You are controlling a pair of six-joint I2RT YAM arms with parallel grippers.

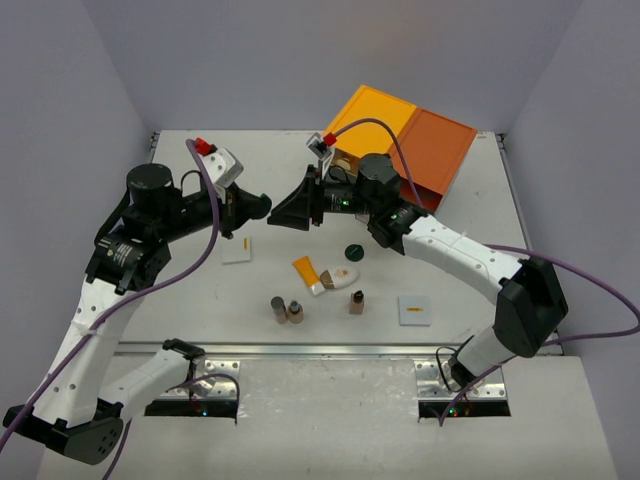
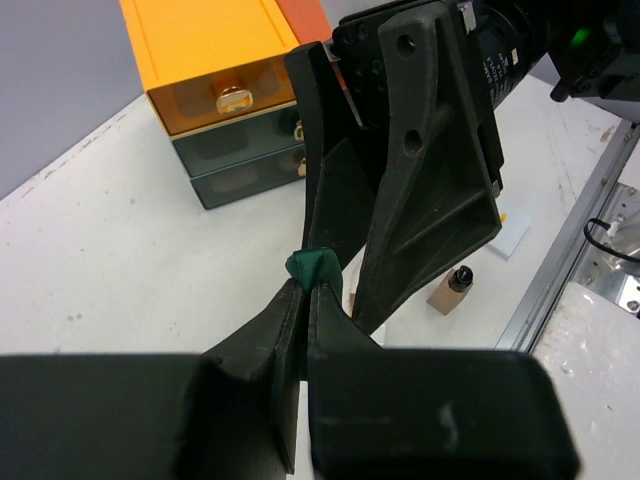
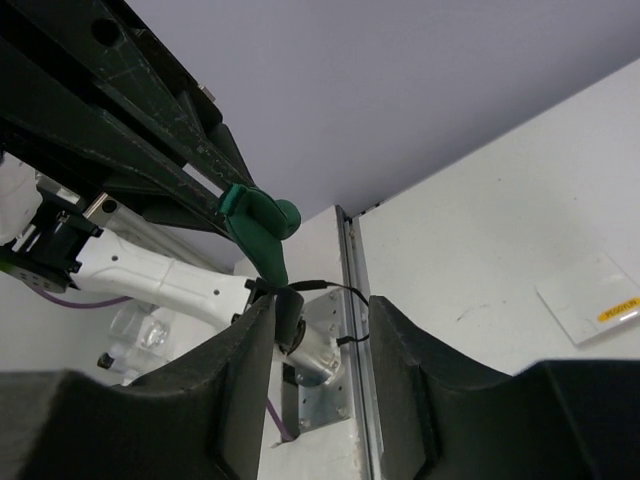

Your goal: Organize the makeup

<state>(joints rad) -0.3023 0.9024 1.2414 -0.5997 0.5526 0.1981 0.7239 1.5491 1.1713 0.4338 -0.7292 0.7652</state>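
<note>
From my seat, the nearest thing is the metal rail (image 1: 320,352) along the white table (image 1: 480,200). Just past it stand a pair of brown bottles (image 1: 281,307), touching, a third brown bottle (image 1: 356,301) to their right, and farther right a flat white square (image 1: 415,309). Next come the orange tube (image 1: 306,270) with the white oval piece (image 1: 341,276) just beside it, a loose green disc (image 1: 352,251), and a second white square (image 1: 237,250) to the left. Above the table, the left gripper (image 2: 303,300) is clamped on the held green disc (image 2: 315,270). The right gripper (image 3: 320,320) faces it, fingers apart, still short of the disc. Farthest back sits the orange-topped drawer chest (image 1: 385,115), against plain pale walls (image 1: 300,60).
</note>
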